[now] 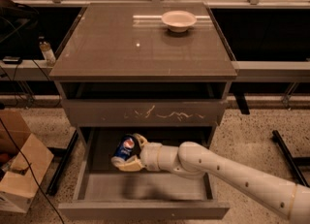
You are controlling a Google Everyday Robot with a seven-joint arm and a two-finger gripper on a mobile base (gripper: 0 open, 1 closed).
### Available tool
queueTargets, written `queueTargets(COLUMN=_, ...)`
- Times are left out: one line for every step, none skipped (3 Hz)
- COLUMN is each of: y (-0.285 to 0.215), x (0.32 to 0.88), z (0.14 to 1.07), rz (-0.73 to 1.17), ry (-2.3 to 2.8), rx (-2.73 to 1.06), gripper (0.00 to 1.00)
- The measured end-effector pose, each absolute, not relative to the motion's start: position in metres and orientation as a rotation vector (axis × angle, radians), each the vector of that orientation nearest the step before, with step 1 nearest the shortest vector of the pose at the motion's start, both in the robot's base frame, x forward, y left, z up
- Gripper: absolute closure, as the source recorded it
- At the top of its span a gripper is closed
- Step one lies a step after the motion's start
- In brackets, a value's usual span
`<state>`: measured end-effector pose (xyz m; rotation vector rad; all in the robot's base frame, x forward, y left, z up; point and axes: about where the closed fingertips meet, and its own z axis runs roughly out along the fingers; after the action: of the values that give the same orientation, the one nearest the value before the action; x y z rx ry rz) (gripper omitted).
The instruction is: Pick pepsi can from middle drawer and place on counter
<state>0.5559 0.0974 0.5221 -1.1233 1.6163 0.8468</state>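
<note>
The pepsi can [124, 150] is blue with a round red-white-blue logo. It is tilted and held up off the floor of the open middle drawer [145, 186]. My gripper [130, 153] is shut on the can, one pale finger above it and one below. The white arm reaches in from the lower right. The counter [121, 48] is the glossy grey-brown top of the cabinet, above and behind the gripper.
A white bowl [178, 20] sits at the back right of the counter. The closed drawer front [145, 113] with pale scratch marks is just above the can. A small bottle [46, 52] stands on a ledge at left. A cardboard box [17, 165] lies on the floor left.
</note>
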Motion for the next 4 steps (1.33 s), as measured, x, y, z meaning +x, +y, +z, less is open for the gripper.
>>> queueTargets(y=0.070, x=0.568, z=0.613, rz=0.952, ry=1.454, rx=-1.094, gripper=1.00)
queueTargets(y=0.055, x=0.566, z=0.676, rz=1.013, ry=1.312, rx=-1.135, gripper=1.00)
queueTargets(y=0.048, x=0.554, z=0.775, rz=1.018, ry=1.035, rx=-1.274, gripper=1.00)
queueTargets(y=0.045, x=0.528, z=0.833, rz=1.009, ry=0.833, rx=-1.414, gripper=1.00)
